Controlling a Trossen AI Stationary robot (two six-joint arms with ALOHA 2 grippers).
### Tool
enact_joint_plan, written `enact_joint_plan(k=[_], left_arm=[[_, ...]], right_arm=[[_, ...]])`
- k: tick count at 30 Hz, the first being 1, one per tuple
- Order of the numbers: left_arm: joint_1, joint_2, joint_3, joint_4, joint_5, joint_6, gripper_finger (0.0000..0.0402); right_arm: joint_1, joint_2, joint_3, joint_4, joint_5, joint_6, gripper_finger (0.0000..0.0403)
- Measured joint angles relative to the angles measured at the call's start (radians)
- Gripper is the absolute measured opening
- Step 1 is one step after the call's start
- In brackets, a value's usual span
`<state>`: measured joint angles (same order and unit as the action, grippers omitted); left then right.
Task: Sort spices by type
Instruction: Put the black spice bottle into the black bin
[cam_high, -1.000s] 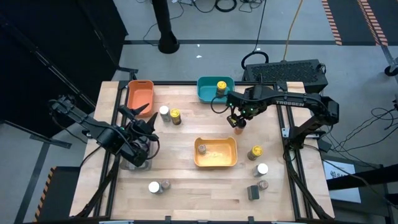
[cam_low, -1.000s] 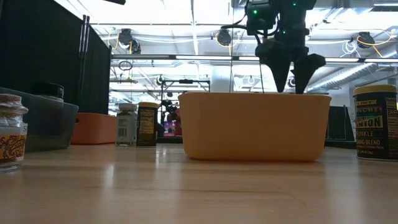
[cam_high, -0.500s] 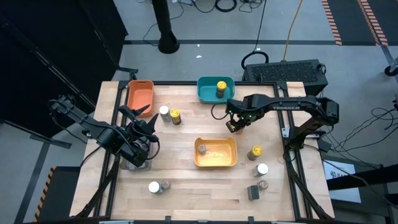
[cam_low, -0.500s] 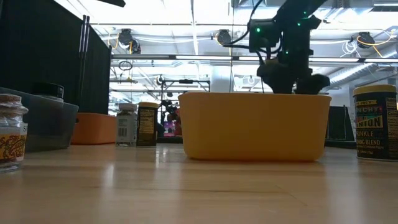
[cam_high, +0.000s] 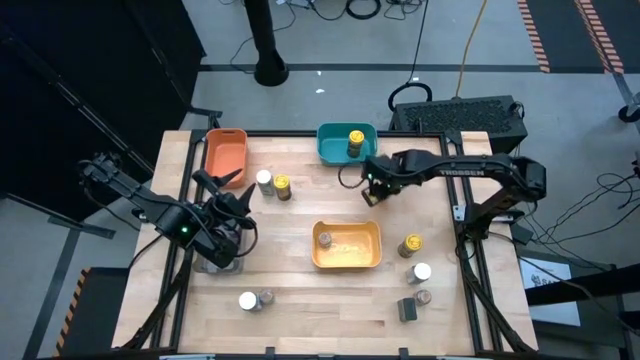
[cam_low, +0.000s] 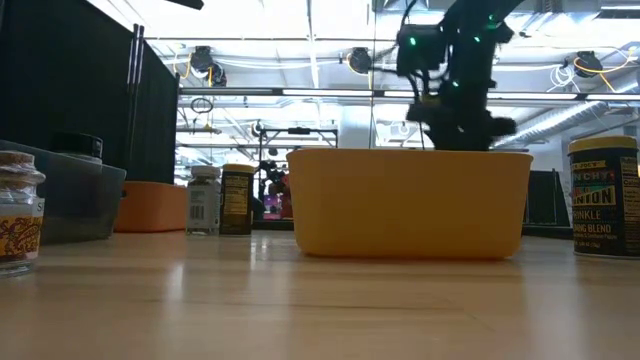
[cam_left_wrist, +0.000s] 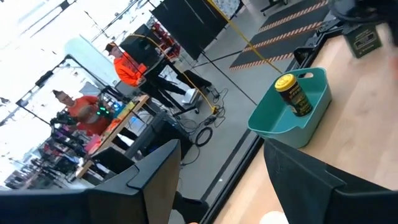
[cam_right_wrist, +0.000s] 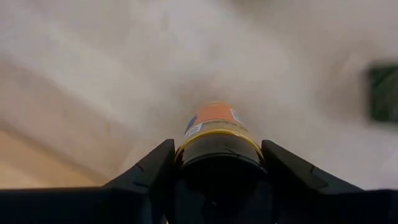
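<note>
Fingers of the right gripper (cam_right_wrist: 217, 163) close around a small orange-labelled spice jar (cam_right_wrist: 214, 127), one dark finger against each side of it, above the wooden table (cam_high: 300, 300). Seen from overhead, the right gripper (cam_high: 371, 192) hangs just in front of the teal bin (cam_high: 333, 146), where a yellow-lidded jar (cam_high: 355, 140) stands upright, and behind the yellow bin (cam_high: 347, 245). Farther toward the right edge stand a yellow-lidded jar (cam_high: 411, 245) and a white-lidded jar (cam_high: 421, 273). Well to the other side, a white-lidded jar (cam_high: 264, 181) and a yellow-lidded one (cam_high: 283, 186) stand side by side near the orange bin (cam_high: 226, 152). The left gripper (cam_high: 228, 190) waits beside that bin, fingers spread and empty.
</note>
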<state>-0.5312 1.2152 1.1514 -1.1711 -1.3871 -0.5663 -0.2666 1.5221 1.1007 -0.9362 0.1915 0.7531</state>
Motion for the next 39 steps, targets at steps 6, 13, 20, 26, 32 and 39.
enact_joint_plan(k=[6,13,20,26,32,39], left_arm=[[0.000,0.003,0.000,0.117,0.211,0.122,0.0238],[0.009,0.037,-0.048,0.496,0.485,0.449,0.0238],[0.082,0.085,-0.144,0.984,0.665,0.806,0.0238],[0.179,0.160,-0.144,1.047,0.716,0.824,0.0238],[0.245,0.226,-0.145,1.116,0.661,0.863,0.0238],[0.282,0.255,-0.145,1.163,0.651,0.886,0.0238]], right_arm=[[0.018,-0.086,0.128,0.066,0.070,-0.148,0.0180],[0.194,-0.129,0.151,0.353,0.068,-0.357,0.0180],[0.384,-0.062,0.149,0.578,0.186,-0.400,0.0180],[0.443,-0.020,0.149,0.664,0.234,-0.415,0.0180],[0.451,-0.018,0.146,0.686,0.267,-0.424,0.0180],[0.459,-0.017,0.146,0.698,0.286,-0.409,0.0180]])
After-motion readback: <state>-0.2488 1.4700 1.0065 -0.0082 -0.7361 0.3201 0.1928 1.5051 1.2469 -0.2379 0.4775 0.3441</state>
